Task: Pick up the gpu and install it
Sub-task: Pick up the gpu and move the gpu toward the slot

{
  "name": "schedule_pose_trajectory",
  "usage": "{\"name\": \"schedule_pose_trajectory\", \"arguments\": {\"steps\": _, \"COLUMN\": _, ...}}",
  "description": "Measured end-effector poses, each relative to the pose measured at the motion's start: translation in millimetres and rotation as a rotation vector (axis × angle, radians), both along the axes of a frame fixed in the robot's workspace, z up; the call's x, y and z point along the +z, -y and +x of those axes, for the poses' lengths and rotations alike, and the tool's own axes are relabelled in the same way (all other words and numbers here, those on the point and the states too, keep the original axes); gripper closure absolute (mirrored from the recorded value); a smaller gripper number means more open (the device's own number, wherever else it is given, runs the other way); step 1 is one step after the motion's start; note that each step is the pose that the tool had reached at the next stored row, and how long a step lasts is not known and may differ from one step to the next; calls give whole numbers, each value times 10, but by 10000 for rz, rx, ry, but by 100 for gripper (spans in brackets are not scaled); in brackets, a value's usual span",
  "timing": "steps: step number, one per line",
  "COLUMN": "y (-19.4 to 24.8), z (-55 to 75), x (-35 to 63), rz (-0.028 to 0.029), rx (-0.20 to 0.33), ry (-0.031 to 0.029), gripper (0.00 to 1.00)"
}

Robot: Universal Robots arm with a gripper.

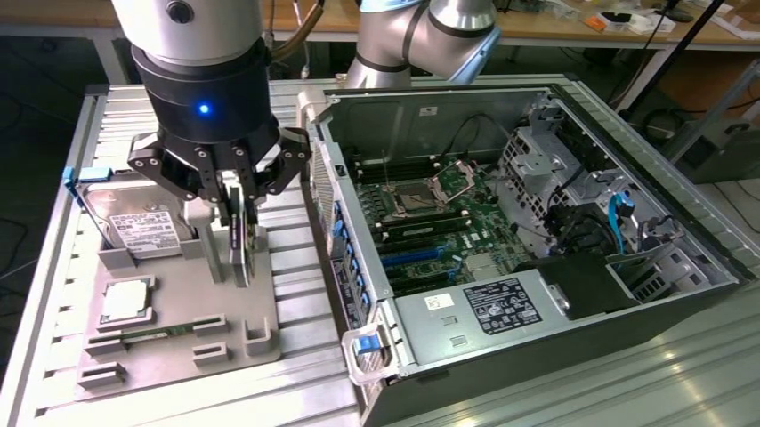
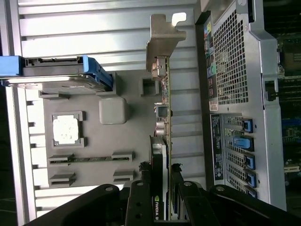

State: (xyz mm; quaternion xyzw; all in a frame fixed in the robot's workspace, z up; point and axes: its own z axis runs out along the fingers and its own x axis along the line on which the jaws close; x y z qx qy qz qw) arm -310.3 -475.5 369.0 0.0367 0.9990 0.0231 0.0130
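Observation:
The gpu (image 1: pixel 241 253) stands on edge over the grey parts tray (image 1: pixel 178 356), a thin dark board with a pale metal end bracket (image 2: pixel 162 42). In the wrist view the gpu (image 2: pixel 165 99) shows edge on, running from the bracket down between the fingers. My gripper (image 1: pixel 238 222) hangs straight above the tray, shut on the card's upper edge with one finger on each face. The gripper (image 2: pixel 160 188) clamps the end with the black cooler. I cannot tell whether the card's lower edge still touches the tray.
On the tray lie a hard drive (image 1: pixel 142 227) in a blue-clipped holder, a processor (image 1: pixel 127 302) and a narrow memory stick (image 1: pixel 149 336). The open computer case (image 1: pixel 327 205) lies at the exterior view's right, its motherboard (image 1: pixel 451 222) with blue slots (image 1: pixel 410 258) facing up.

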Motion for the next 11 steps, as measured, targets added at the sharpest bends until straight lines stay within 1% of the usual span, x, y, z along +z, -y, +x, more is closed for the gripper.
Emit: {"name": "schedule_pose_trajectory", "arguments": {"steps": 11, "y": 0, "z": 0, "x": 74, "rz": 0, "rx": 0, "ry": 0, "gripper": 73}}
